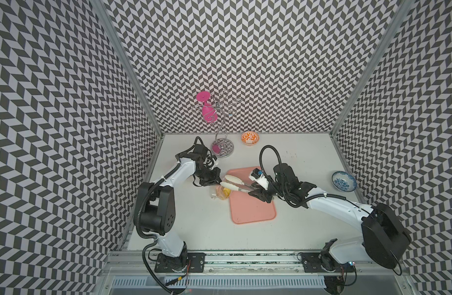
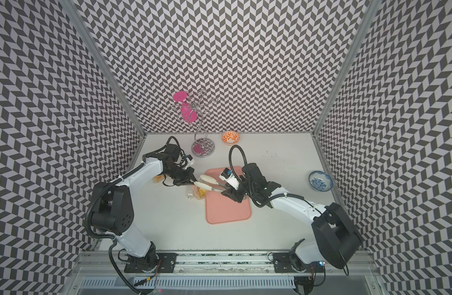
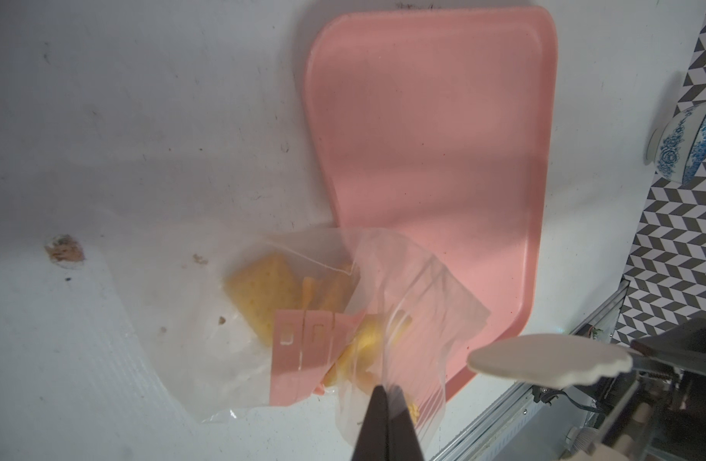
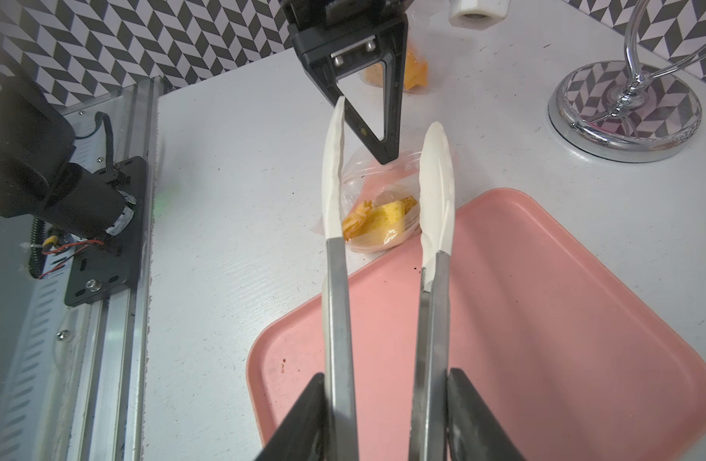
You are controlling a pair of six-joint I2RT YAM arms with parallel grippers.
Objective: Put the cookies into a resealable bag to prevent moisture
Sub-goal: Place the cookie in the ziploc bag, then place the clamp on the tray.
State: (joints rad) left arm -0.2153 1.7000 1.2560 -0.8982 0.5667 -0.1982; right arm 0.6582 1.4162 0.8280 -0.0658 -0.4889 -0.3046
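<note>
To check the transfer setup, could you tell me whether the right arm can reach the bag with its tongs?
Probably yes: the open tongs hover with their tips at the bag, which the left gripper pinches by its rim; nothing stands between them.

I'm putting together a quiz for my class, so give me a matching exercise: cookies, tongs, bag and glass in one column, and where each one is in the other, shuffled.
1. cookies
2. tongs
3. bag
4. glass

a. hanging on the rack
b. pinched by the left gripper
c. in the right gripper
d. inside the bag

Pairs: 1-d, 2-c, 3-b, 4-a.
</note>
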